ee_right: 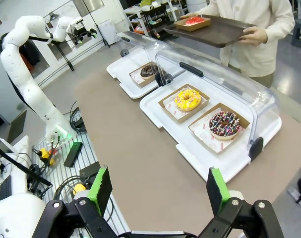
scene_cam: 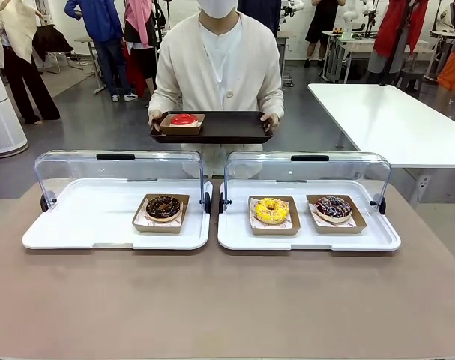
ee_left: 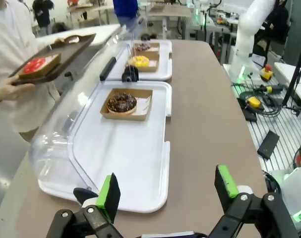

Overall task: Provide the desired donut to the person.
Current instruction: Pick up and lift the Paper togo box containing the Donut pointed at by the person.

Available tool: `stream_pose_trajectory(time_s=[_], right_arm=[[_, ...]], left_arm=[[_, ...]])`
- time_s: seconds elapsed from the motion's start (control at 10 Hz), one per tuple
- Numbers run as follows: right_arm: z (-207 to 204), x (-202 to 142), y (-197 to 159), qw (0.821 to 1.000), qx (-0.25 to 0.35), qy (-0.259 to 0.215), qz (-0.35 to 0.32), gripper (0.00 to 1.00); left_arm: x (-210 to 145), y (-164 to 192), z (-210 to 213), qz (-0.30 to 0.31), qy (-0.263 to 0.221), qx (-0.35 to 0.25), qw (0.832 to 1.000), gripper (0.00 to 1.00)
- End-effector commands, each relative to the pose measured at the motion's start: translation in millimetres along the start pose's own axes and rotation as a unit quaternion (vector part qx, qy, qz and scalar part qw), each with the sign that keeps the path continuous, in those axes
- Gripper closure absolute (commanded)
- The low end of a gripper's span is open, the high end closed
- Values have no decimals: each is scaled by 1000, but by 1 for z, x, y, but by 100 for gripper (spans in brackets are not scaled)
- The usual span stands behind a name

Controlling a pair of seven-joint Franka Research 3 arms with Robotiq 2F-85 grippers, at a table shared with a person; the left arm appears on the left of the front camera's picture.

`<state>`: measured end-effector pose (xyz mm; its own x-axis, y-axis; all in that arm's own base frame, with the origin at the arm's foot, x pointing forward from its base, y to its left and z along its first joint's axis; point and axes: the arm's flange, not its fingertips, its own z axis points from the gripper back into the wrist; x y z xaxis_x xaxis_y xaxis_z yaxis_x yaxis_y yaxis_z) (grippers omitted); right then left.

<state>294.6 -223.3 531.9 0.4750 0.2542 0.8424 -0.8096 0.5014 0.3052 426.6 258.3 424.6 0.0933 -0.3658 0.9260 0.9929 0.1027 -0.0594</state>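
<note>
A person (scene_cam: 217, 71) in a cream cardigan stood at the 12 o'clock edge of a brown table (scene_cam: 227, 300). Both hands held a dark serving tray (scene_cam: 234, 129). A red-glazed donut (scene_cam: 184, 119) in a cardboard tray sat at the serving tray's 9 o'clock end.

Two white display trays lay side by side on the table, their clear lids raised toward the person. The left display tray (scene_cam: 85, 217) carried a chocolate-glazed donut (scene_cam: 163, 206) on its 3 o'clock side. The right display tray (scene_cam: 377, 236) carried a yellow donut (scene_cam: 271, 211) left of centre and a chocolate donut with coloured sprinkles (scene_cam: 333, 207) toward 3 o'clock. Each donut sat in its own cardboard tray.

The left gripper (ee_left: 168, 187) hung above the table near the end of the left display tray, its green-padded fingers wide apart and empty. The chocolate-glazed donut lay at about 11 o'clock from it, well apart.

The right gripper (ee_right: 158, 187) also had its fingers spread and empty. From it, the yellow donut lay at 12 o'clock and the sprinkled one at 1 o'clock, both well apart. Which donut the person wanted could not be told.
</note>
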Motion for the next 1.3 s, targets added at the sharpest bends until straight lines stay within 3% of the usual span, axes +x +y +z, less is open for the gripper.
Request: stream_pose_trajectory(time_s=[0.0, 0.6, 0.7, 1.2], right_arm=[[-1, 0, -1, 1000, 4, -10, 6, 0], [-1, 0, -1, 1000, 4, -10, 6, 0], [-1, 0, -1, 1000, 4, -10, 6, 0], [-1, 0, -1, 1000, 4, -10, 6, 0]], left_arm=[[2, 1, 13, -42, -32, 0, 999, 0], [16, -18, 11, -150, -33, 1, 988, 0], [15, -11, 16, -98, -30, -6, 995, 0], [15, -11, 16, -98, -30, -6, 995, 0]])
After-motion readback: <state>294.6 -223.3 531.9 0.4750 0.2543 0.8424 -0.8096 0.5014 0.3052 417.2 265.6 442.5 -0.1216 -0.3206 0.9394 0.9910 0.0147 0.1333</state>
